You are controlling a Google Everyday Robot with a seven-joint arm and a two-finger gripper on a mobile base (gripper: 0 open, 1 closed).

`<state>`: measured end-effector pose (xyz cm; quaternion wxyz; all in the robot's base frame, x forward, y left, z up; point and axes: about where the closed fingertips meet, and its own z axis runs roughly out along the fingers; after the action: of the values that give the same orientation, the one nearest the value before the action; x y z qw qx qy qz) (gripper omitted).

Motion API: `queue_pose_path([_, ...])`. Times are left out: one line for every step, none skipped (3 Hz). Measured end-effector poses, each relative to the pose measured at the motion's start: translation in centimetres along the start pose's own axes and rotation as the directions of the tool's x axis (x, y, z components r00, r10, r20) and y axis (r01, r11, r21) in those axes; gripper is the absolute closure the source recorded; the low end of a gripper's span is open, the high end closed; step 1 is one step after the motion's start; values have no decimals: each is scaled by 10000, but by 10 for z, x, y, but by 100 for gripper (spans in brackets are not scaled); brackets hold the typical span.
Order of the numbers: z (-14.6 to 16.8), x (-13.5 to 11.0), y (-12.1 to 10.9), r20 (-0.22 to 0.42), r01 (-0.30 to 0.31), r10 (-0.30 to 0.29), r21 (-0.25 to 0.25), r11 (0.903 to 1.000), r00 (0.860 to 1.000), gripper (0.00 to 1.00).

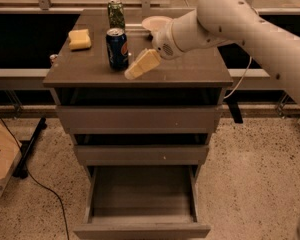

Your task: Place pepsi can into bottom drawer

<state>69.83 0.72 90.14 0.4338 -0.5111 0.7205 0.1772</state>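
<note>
Now the pepsi can stands just beside the gripper's fingers.

Smooth white rounded arm, dotted round patch near its end, cream-yellow wedge-shaped gripper over the desk front.

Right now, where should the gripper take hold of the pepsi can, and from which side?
Grip the pepsi can around its mid-body, across the round wall. It stands upright, so come in level from the side where the gripper hovers close beside it; the green can stands behind it.
</note>
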Motion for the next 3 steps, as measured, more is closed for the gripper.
queue_pose_path([37,-9,-16,391,-364,376,-327,9988,9985,0])
queue_pose_path([68,-20,-24,711,-597,644,-662,9960,9954,0])
queue_pose_path([90,-32,-30,1267,-898,1016,-956,9914,9867,0])
